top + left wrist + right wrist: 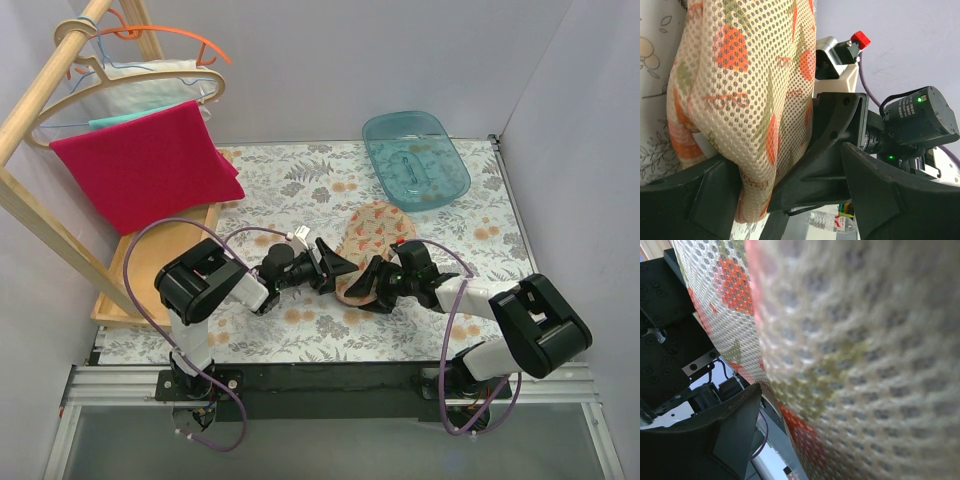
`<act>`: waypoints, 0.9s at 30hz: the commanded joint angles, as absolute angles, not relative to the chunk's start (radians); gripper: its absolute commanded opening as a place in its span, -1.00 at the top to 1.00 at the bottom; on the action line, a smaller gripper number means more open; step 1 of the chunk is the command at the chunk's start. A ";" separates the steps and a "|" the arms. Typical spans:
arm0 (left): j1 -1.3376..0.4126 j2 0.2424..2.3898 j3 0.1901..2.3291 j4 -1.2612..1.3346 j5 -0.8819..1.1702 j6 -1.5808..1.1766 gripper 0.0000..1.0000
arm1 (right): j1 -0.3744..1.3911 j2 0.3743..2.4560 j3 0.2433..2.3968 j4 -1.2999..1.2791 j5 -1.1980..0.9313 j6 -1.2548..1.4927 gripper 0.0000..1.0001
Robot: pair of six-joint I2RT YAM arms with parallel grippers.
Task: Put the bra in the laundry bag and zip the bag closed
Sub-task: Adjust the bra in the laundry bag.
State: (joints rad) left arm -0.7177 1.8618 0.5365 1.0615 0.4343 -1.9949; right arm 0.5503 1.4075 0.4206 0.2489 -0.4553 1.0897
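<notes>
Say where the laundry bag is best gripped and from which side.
Grip the laundry bag by the edge at its near end, coming in low from both sides: the left gripper from its left, the right gripper from its right. It lies lengthwise away from the arms, and its padded face looks too broad for the jaws.

We see a peach laundry bag (372, 238) with orange flowers, a red towel (140, 170), a teal tub (415, 160); grey-leaf table (285, 190)
</notes>
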 commanded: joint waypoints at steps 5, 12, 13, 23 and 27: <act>-0.741 1.920 0.591 1.262 0.532 -2.079 -0.46 | 0.586 1.454 0.445 0.247 -0.459 1.068 -0.40; -0.739 1.930 0.562 1.313 0.571 -2.089 -0.40 | 0.584 1.401 0.410 0.239 -0.414 1.084 -0.40; -0.738 1.904 0.549 1.240 0.560 -2.050 -0.40 | 0.583 1.391 0.405 0.226 -0.405 1.085 -0.40; -0.738 1.499 0.526 0.626 0.305 -1.691 -0.64 | 0.555 1.348 0.406 0.196 -0.345 1.086 -0.41; -0.738 1.445 0.497 0.539 0.278 -1.687 -0.66 | 0.551 1.361 0.426 0.198 -0.350 1.080 -0.41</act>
State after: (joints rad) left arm -0.7364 1.5085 0.5114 0.6975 0.3492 -1.7592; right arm 0.5564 1.3613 0.4088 0.2268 -0.3836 1.0992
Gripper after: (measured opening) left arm 0.825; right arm 0.702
